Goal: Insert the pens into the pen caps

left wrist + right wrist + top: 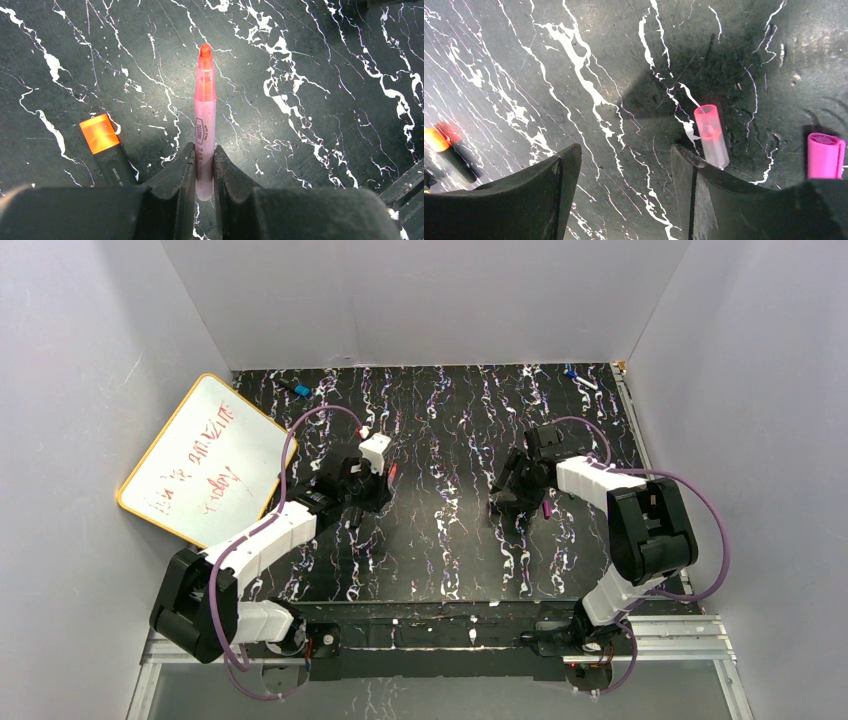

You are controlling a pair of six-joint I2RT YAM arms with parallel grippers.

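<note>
My left gripper (204, 155) is shut on a pale pink pen (205, 120), whose red-orange tip points away from me. Whether the pen touches the mat I cannot tell. A black pen with an orange end (102, 137) lies just left of the fingers. My right gripper (626, 155) is open and empty, with only bare mat between the jaws. A clear pen cap with a pink-red mouth (712, 135) lies just past the right finger (689, 170). A magenta pen cap (825, 156) lies further right. In the top view the left gripper (385, 478) and the right gripper (508, 498) face each other mid-table.
A yellow-framed whiteboard (200, 460) leans at the left wall. A small blue item (302, 390) lies at the back left. A blue and white item (582, 378) lies at the back right. White walls close in the black marbled mat (440, 550).
</note>
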